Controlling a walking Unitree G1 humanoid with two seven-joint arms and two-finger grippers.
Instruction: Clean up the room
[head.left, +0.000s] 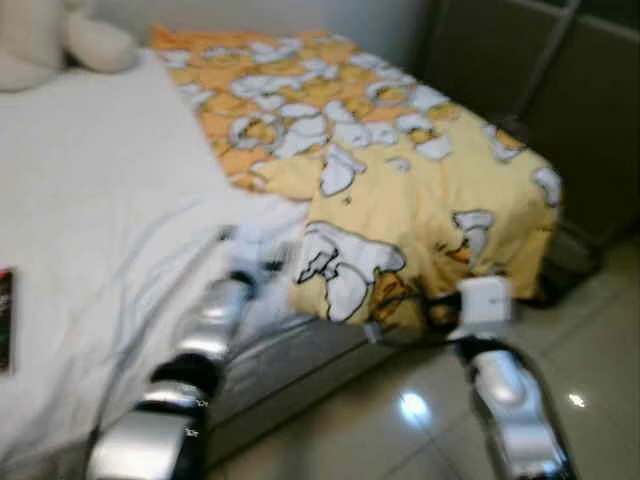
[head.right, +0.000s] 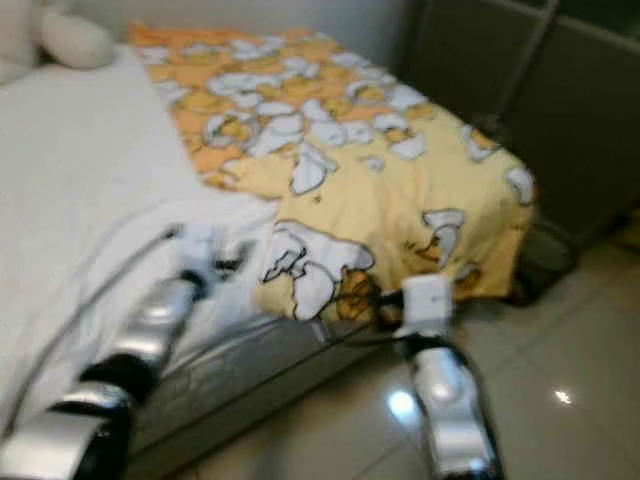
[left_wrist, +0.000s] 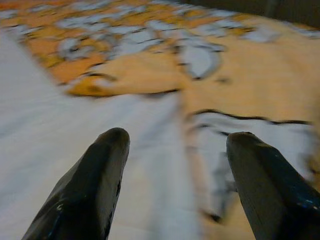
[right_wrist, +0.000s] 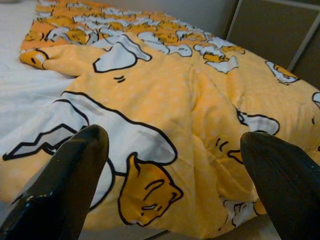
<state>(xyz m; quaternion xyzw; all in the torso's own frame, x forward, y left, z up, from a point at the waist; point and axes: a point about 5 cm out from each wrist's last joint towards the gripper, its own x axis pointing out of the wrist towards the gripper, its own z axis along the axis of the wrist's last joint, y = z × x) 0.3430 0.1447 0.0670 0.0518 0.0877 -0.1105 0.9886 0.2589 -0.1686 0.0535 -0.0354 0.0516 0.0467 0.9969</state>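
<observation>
Left gripper (left_wrist: 172, 150), fingers spread wide, hovers over the white sheet (head.left: 90, 200) at centre frame; right gripper (right_wrist: 175, 150), also wide apart, faces the yellow patterned blanket (head.left: 400, 180) draped over the bed's right half and foot edge.

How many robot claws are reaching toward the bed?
2. The open left claw is over the white bed sheet, beside the edge of the yellow cartoon-print blanket. The open right claw points at that blanket's hanging corner.
</observation>
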